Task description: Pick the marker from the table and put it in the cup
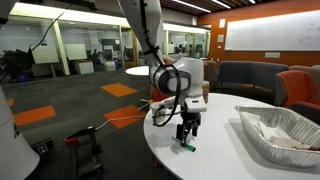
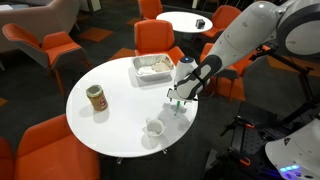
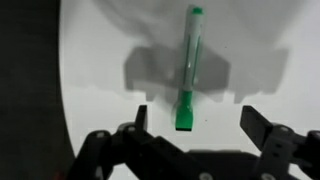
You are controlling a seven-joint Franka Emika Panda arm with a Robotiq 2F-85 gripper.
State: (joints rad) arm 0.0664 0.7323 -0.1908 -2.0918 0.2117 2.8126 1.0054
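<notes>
Tabletop (image 2: pixel 110 118), one round white surface, carries four things. One foil tray (image 2: pixel 153 67) sits near its rim, holding what may be crumpled paper. One hand (image 3: pixel 198 118) hangs low over the tabletop beside the tray, its two fingers (image 3: pixel 258 122) spread wide and gripping nothing. One brownish lidded jar (image 2: pixel 96 98) stands well apart from it. One white cup (image 2: pixel 154 129) stands upright near the hand. One green marker (image 3: pixel 190 65) lies flat on the tabletop, between the spread fingers, touching neither.
</notes>
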